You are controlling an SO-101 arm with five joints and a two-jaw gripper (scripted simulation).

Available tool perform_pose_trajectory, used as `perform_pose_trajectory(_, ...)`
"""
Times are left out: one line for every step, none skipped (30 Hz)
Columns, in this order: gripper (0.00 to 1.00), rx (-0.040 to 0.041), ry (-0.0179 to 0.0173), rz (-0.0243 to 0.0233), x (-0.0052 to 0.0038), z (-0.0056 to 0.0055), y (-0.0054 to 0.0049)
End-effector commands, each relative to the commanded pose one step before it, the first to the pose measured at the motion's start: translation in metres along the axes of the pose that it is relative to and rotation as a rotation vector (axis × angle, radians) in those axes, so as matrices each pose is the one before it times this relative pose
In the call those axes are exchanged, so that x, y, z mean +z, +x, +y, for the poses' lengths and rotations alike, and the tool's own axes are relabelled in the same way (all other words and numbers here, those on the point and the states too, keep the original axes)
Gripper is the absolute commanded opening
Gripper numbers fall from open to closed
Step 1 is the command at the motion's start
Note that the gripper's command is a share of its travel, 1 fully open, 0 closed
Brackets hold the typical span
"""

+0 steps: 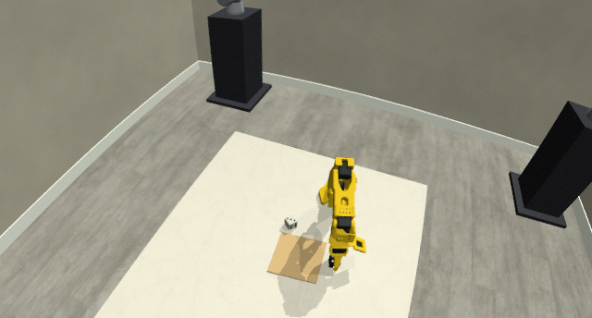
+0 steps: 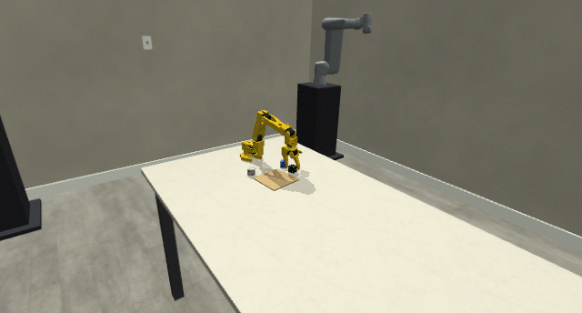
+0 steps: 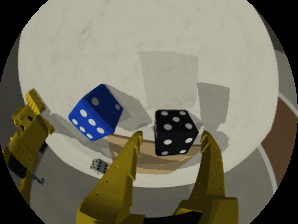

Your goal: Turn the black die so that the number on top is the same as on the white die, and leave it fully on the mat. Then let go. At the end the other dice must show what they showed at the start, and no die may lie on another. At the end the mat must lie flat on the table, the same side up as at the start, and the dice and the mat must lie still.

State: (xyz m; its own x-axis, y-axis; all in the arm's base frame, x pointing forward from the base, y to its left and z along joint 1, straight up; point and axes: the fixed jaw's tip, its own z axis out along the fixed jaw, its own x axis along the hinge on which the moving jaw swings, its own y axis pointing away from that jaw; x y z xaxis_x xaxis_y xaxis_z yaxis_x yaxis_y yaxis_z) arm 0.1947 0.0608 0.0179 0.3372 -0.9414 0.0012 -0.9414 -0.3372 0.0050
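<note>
The black die [image 1: 331,262] [image 2: 292,168] [image 3: 175,132] sits on the table just off the mat's edge. In the wrist view it shows a five face above a four face. My gripper [image 1: 334,265] [image 2: 292,167] [image 3: 171,134] is partly open around it, a fingertip on each side, not closed on it. The tan mat [image 1: 277,262] [image 2: 273,184] lies flat. The white die [image 1: 290,223] [image 2: 251,171] [image 3: 99,165] stands off the mat; its top number is too small to read surely. In the top view the arm mostly hides the gripper and part of the black die.
A blue die [image 2: 283,164] [image 3: 96,112] stands near the black die, on the arm-base side, with a six face and a two face showing in the wrist view. It is hidden in the top view. Grey arms on black pedestals stand off the table.
</note>
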Motion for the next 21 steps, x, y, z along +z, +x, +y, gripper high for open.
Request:
perform_pose_trajectory(0.35,-0.00929,0.08628,0.00181,-0.01057,-0.01114,-0.00074)
perform_pose_trajectory(0.35,0.0,0.0,0.0,0.000238,0.00003,0.0)
perform_pose_trajectory(0.35,0.0,0.0,0.0,0.000154,0.00003,0.0)
perform_pose_trajectory(0.35,0.0,0.0,0.0,0.000083,0.00001,0.0)
perform_pose_trajectory(0.35,0.0,0.0,0.0,0.00003,0.0,0.0)
perform_pose_trajectory(0.35,0.0,0.0,0.0,0.000006,0.0,0.0)
perform_pose_trajectory(0.35,0.0,0.0,0.0,0.0,0.0,0.0)
perform_pose_trajectory(0.35,0.0,0.0,0.0,0.0,0.0,0.0)
perform_pose_trajectory(0.35,0.00002,0.0,0.00001,0.000002,0.0,0.0)
perform_pose_trajectory(0.35,0.0,0.0,0.0,-0.000005,-0.00001,0.0)
perform_pose_trajectory(0.35,0.0,0.0,0.0,0.000001,-0.00002,0.0)
perform_pose_trajectory(0.35,0.0,0.0,-0.00003,0.000003,-0.00004,0.0)
perform_pose_trajectory(0.35,0.0,0.0,0.0,-0.000001,-0.00006,0.0)
perform_pose_trajectory(0.35,0.0,0.0,0.0,0.000001,-0.00008,0.0)
perform_pose_trajectory(0.34,0.0,0.0,0.0,-0.000003,-0.00011,0.0)
perform_pose_trajectory(0.34,0.0,0.0,0.0,0.0,-0.00014,0.0)
perform_pose_trajectory(0.34,0.0,0.0,0.0,0.000002,-0.00017,0.0)
perform_pose_trajectory(0.34,0.0,0.0,0.0,-0.000001,-0.0002,0.0)
perform_pose_trajectory(0.33,0.0,0.0,0.0,0.000002,-0.00024,0.0)
perform_pose_trajectory(0.33,0.0,0.0,0.0,0.000003,-0.00026,0.0)
perform_pose_trajectory(0.32,0.0,0.0,0.0,0.0,-0.0003,0.0)
